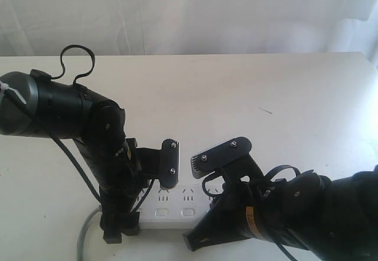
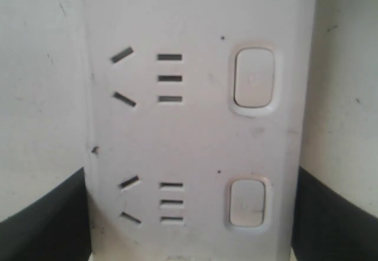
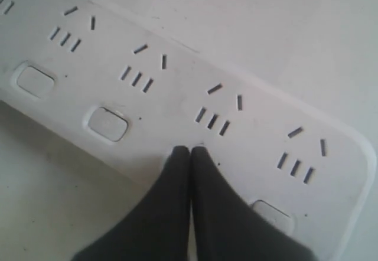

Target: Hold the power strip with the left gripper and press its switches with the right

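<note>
The white power strip [image 1: 172, 204] lies along the table's front edge, mostly covered by both arms. My left gripper [image 2: 190, 172] straddles its width near the cord end, a black finger [image 2: 50, 219] against each long side. Two switches [image 2: 254, 78] and two socket groups show between them. In the exterior view the left gripper [image 1: 144, 201] comes down from the thick barrel. My right gripper [image 3: 189, 150] is shut, and its joined tips rest on the strip in the switch row. Switches [image 3: 107, 123] show on either side and the one under the tips is hidden. The right gripper [image 1: 221, 214] covers the strip's right end.
A grey cord [image 1: 86, 236] leaves the strip's left end toward the front edge. The cream table [image 1: 277, 95] reaches back to a white curtain [image 1: 189, 13]. A small dark mark [image 1: 264, 110] lies on the right part of the table.
</note>
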